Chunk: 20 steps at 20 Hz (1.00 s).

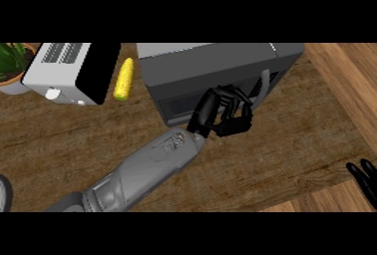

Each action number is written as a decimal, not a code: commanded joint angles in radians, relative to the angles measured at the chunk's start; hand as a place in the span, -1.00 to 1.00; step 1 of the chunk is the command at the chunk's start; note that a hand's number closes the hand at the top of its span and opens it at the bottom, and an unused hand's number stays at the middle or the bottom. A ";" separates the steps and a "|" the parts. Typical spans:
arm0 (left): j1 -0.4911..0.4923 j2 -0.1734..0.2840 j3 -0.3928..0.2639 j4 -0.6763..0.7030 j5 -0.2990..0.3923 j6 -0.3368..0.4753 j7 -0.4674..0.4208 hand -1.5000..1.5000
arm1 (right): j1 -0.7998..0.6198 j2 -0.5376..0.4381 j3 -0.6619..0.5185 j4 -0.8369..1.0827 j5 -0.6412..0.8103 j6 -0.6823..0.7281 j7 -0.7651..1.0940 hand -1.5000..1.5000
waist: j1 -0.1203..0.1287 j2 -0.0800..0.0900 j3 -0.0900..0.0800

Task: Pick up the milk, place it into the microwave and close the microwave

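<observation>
Even, soft light — faint shadows only — no glare, no blur.

A wooden counter (294,159) with a brown grained top carries everything. The dark grey microwave (213,69) stands on it toward the far edge. Just left of the microwave lies a yellow corn cob (124,79). Further left of the microwave stands a white toaster (66,69), and beyond that a potted plant (13,67) at the counter's far left corner.

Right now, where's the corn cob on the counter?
In the head view, the corn cob lies at upper left on the counter, between the white toaster and the grey microwave.
</observation>
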<state>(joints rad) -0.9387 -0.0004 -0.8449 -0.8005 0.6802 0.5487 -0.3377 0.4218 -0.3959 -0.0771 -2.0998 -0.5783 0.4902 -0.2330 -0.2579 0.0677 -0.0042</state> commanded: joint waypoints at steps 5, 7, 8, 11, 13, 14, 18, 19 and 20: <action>-0.057 0.000 0.065 0.078 0.104 -0.024 -0.036 1.00 | -0.016 -0.019 -0.014 -0.017 -0.038 -0.001 0.022 -1.00 | -0.028 0.011 0.001; -0.023 0.000 0.068 0.076 0.130 -0.012 -0.059 1.00 | -0.026 -0.019 -0.015 -0.030 -0.062 0.001 0.022 -1.00 | -0.029 0.013 0.001; -0.033 0.000 0.066 0.084 0.138 -0.012 -0.047 1.00 | -0.023 -0.018 -0.005 -0.031 -0.064 -0.002 0.030 -1.00 | -0.031 0.015 0.001; -0.035 0.000 0.066 0.097 0.145 0.005 -0.079 1.00 | -0.029 -0.028 -0.009 -0.035 -0.063 0.002 0.035 -1.00 | -0.032 0.017 0.002; -0.048 0.000 0.072 0.101 0.154 0.017 -0.095 1.00 | -0.039 -0.037 -0.009 -0.042 -0.074 0.008 0.041 -1.00 | -0.020 0.013 0.002; -0.027 0.000 0.073 0.096 0.152 0.033 -0.136 1.00 | -0.034 -0.042 -0.005 -0.055 -0.083 0.011 0.048 -1.00 | -0.024 0.017 0.000; -0.037 0.000 0.072 0.102 0.179 0.042 -0.156 1.00 | -0.043 -0.051 -0.008 -0.060 -0.105 0.031 0.042 -1.00 | -0.031 0.016 0.002; -0.044 0.000 0.068 0.096 0.188 0.039 -0.158 1.00 | -0.040 -0.052 0.006 -0.067 -0.118 0.035 0.051 -1.00 | -0.033 0.015 0.001; -0.049 0.000 0.066 0.107 0.188 0.035 -0.160 1.00 | -0.044 -0.064 -0.006 -0.066 -0.127 0.036 0.055 -1.00 | -0.028 0.017 0.002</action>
<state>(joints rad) -0.9295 -0.0008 -0.8402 -0.7912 0.8450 0.5741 -0.4864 0.3814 -0.4438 -0.0828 -2.1547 -0.6797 0.5152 -0.1891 -0.2844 0.0723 -0.0014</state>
